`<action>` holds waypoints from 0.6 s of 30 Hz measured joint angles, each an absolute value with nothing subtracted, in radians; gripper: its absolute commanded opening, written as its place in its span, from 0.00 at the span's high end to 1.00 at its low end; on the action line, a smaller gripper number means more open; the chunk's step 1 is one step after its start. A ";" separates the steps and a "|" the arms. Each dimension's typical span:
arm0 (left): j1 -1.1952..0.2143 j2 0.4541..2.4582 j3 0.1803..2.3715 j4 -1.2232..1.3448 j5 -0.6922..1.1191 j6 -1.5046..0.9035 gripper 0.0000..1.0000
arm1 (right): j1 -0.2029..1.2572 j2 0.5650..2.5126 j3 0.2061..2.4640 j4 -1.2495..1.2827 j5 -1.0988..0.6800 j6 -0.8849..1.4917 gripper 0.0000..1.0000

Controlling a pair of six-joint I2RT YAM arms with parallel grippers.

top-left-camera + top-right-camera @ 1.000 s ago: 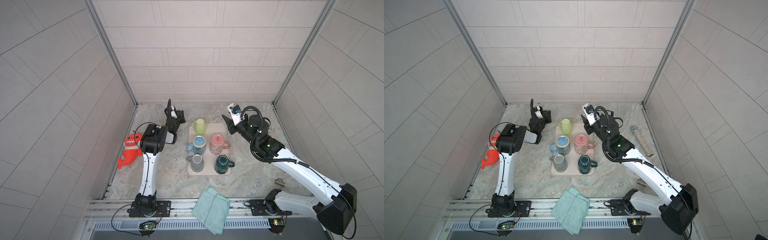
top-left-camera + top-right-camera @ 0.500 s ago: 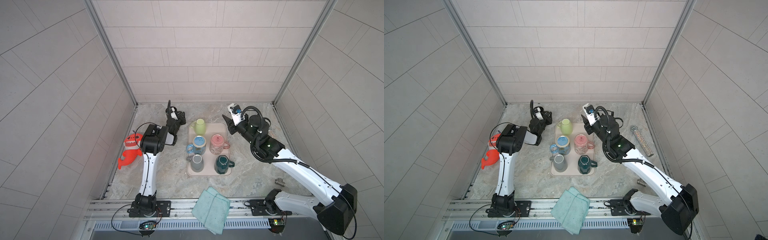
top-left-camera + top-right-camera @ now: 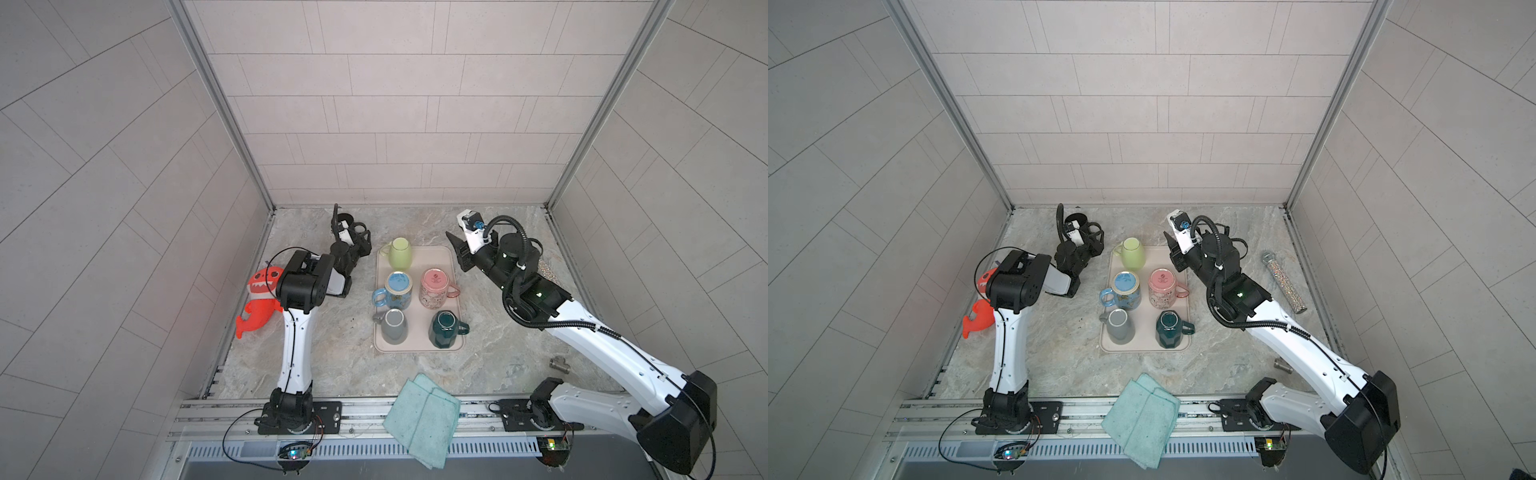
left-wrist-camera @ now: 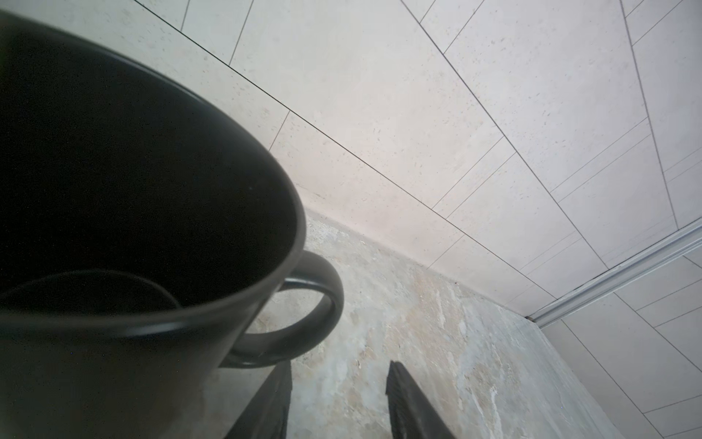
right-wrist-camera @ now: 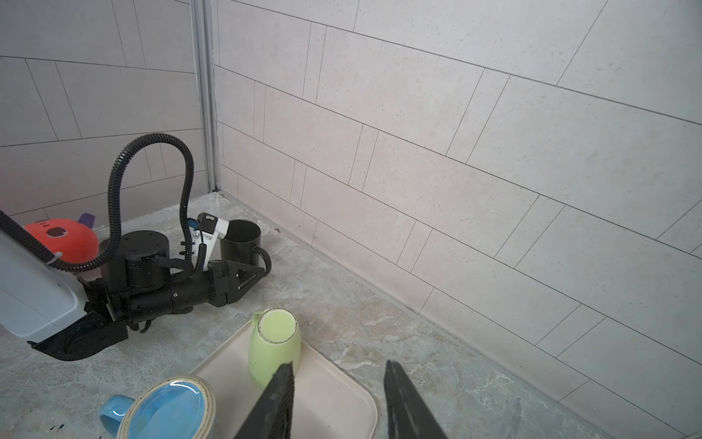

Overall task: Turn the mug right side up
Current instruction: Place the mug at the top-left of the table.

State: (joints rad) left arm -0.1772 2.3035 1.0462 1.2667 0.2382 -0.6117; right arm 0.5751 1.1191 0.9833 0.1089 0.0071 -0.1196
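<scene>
Left wrist view: we are letting the black mug (image 4: 114, 190) stand mouth-up. Our left tool (image 4: 338, 380) is hanging apart, empty; next we are needing to back off gently.

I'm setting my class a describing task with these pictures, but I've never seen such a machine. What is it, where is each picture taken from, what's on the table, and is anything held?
These are two robot arms, each ending in a two-fingered gripper. Both top views look down on the whole scene; each wrist view comes from a camera on one arm. On the table a tray carries five mugs, seemingly all upside down: green, blue, pink, grey and dark green. A black mug stands upright off the tray, beside the left gripper, whose jaws are apart with nothing between them. The right gripper hovers open above the tray. A red toy, a teal cloth and a glitter tube lie nearby. Nothing is held.
</scene>
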 measured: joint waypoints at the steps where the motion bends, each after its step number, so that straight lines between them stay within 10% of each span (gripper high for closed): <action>1: -0.177 2.297 1.038 1.267 0.244 -0.614 0.53 | 0.575 1.118 0.981 0.109 0.007 -0.118 0.60; 18: -0.182 2.225 0.921 1.267 0.318 -0.632 0.52 | 0.575 1.071 0.938 0.115 0.008 -0.100 0.60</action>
